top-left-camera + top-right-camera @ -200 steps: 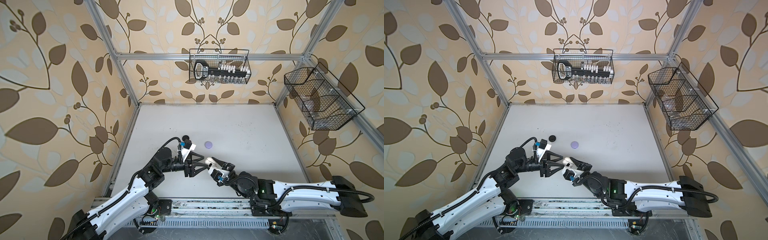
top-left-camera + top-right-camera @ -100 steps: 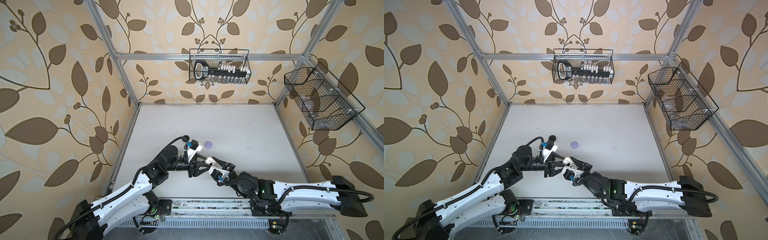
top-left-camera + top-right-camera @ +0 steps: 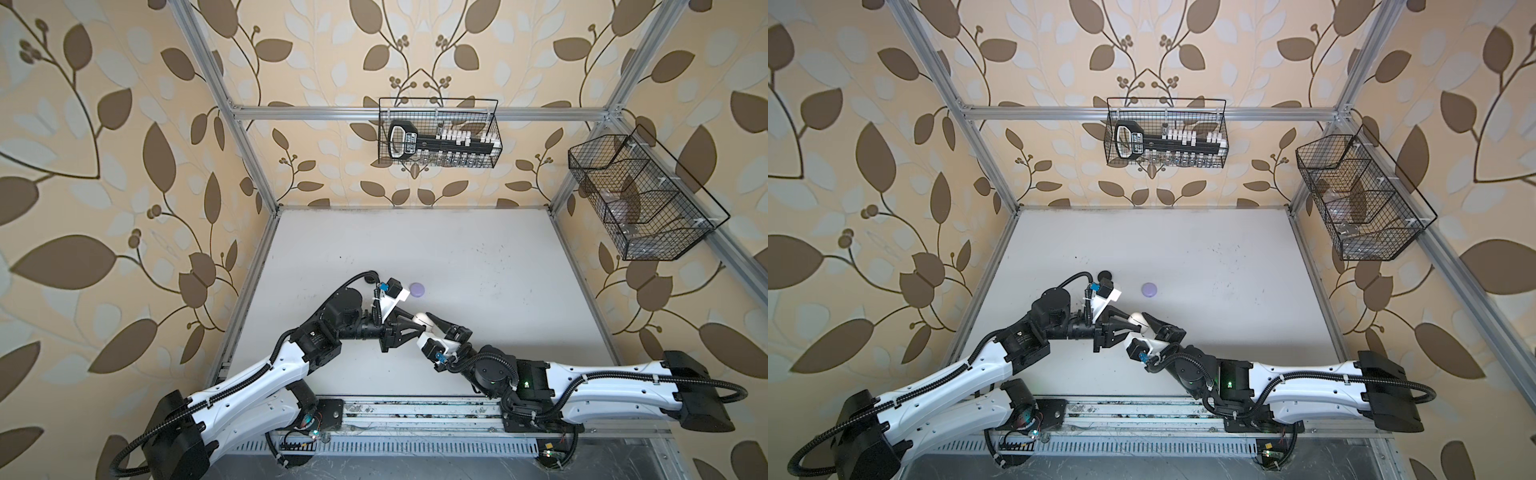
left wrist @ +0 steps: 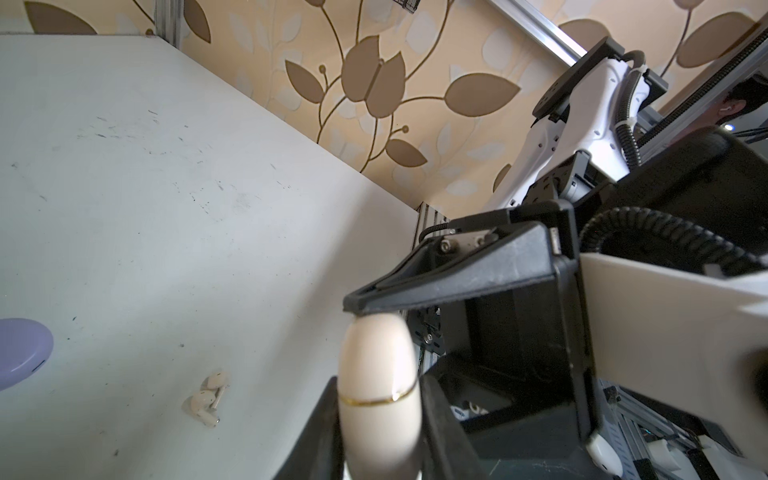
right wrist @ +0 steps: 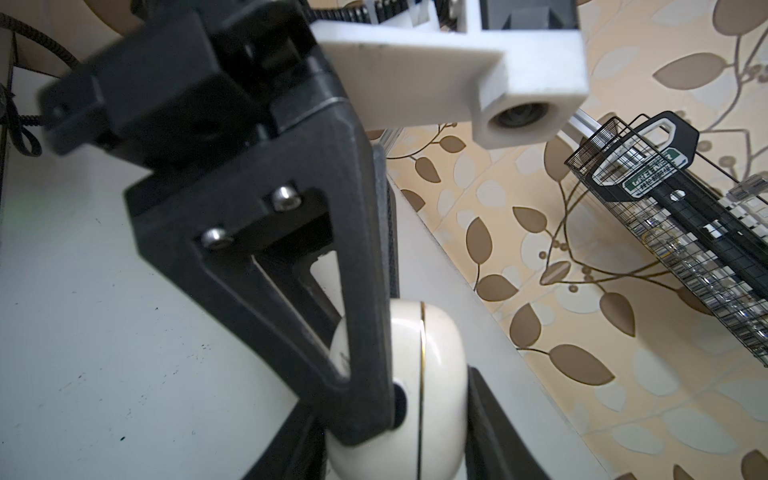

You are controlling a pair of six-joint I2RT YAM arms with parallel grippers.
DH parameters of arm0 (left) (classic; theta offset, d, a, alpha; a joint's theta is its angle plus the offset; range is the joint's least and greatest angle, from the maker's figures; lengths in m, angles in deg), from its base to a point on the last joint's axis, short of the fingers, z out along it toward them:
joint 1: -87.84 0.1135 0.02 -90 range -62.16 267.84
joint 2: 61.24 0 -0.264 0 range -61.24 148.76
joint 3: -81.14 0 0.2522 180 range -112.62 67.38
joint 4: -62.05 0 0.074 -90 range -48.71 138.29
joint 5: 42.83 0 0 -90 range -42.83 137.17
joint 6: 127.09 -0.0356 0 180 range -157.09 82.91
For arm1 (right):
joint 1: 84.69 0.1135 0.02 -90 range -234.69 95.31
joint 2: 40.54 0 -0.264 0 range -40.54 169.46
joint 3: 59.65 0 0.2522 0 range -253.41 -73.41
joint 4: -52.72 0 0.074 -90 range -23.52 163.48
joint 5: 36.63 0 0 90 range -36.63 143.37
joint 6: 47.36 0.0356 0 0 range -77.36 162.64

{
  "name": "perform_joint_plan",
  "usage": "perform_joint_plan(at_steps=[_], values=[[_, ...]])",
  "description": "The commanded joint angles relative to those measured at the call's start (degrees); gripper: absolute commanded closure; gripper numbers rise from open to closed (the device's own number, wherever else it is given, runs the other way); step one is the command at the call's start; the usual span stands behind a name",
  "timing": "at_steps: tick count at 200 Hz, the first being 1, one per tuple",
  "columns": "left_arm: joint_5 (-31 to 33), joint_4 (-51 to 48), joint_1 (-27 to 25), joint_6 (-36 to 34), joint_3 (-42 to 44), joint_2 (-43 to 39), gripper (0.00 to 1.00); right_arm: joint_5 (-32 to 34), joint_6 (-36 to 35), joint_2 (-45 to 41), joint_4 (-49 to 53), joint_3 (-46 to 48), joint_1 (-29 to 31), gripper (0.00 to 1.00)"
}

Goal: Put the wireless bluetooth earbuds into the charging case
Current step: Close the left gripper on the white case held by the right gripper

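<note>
With your right gripper (image 4: 380, 436) clamped on the closed cream case (image 4: 376, 357) and your left gripper (image 3: 1130, 325) closing on its body, let the left take the whole case, then open the right and back it away, while the cream earbuds (image 4: 205, 398) lie loose in the table's (image 3: 457, 257) front half near the lavender case (image 3: 417, 289)

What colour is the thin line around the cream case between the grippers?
The cream case has a gold line; the left wrist view shows it best.

White arms (image 3: 257, 382), black joints (image 3: 345, 307), corrugated cables (image 4: 665, 226)
</note>
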Motion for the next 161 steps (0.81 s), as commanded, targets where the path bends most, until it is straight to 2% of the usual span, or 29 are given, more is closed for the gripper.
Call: perform_joint_plan(at_steps=[1, 34, 54, 66, 93, 114, 139, 161], values=[[-1.0, 0.9, -1.2, -1.6, -2.7, 0.2, 0.74, 0.4, -1.0, 0.5, -2.3, -2.3, 0.5, 0.73], [-0.6, 1.0, -1.3, -1.6, -2.7, 0.2, 0.75, 0.4, -1.3, 1.0, -2.4, -2.4, 0.6, 0.73], [-0.2, 1.3, -1.3, -1.9, -2.6, 0.3, 0.82, 0.5, -1.3, 1.4, -2.4, -2.6, 0.9, 0.71], [0.3, 1.5, -1.3, -2.5, -2.6, 0.4, 0.87, 0.8, -0.7, 1.5, -2.0, -2.8, 0.9, 0.64], [5.5, 2.7, -1.3, -5.3, -1.1, -0.5, 0.99, -0.5, 2.4, 0.0, 0.7, -3.1, 0.9, 0.38], [12.3, 2.7, -1.3, -9.2, 1.1, -1.9, 1.0, -4.8, 4.5, -4.5, 0.9, -1.2, 0.9, 0.28], [15.9, 4.8, -1.3, -14.6, 4.6, -3.2, 1.0, -7.2, 5.8, -10.9, 0.4, 1.4, 0.8, 0.23], [11.8, 4.7, -1.3, -18.7, 5.9, -3.9, 1.0, -9.8, 7.8, -15.8, 1.9, 2.5, -1.2, 0.24]])
